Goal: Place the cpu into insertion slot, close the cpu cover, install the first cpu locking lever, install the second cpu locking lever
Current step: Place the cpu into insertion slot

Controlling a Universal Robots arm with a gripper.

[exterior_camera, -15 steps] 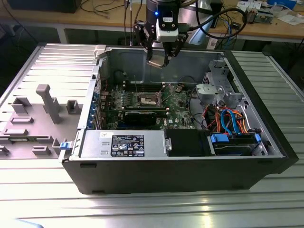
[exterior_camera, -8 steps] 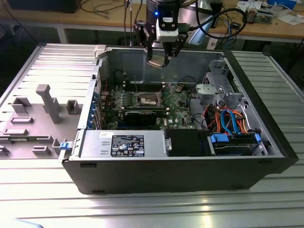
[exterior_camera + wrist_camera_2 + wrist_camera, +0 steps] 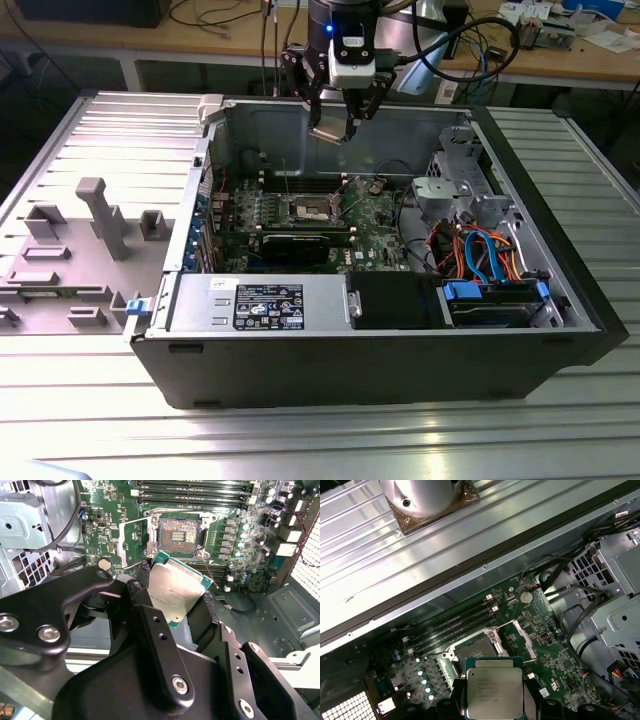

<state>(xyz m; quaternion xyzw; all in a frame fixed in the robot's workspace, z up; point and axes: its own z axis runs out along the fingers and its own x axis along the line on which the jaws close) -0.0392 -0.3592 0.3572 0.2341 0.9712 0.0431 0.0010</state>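
Note:
My gripper (image 3: 334, 128) hangs above the back wall of the open computer case, shut on the cpu (image 3: 328, 133). The cpu (image 3: 176, 591) is a flat silver-grey square with a green rim, held by two opposite edges between black fingers (image 3: 150, 625). Below it on the green board (image 3: 375, 215) the insertion slot (image 3: 179, 533) lies bare, its contact field showing. In the first wrist view the cpu (image 3: 494, 690) sits over the near edge of the slot (image 3: 474, 653). The cpu cover (image 3: 522, 639) stands swung open beside the slot.
A labelled power supply box (image 3: 268, 303) and a drive bay with blue parts (image 3: 495, 300) line the case's front. Orange and blue cables (image 3: 478, 250) and a metal bracket (image 3: 455, 180) fill the exterior view's right. Memory slots (image 3: 195, 491) run beside the socket. Grey fixtures (image 3: 100, 220) stand outside.

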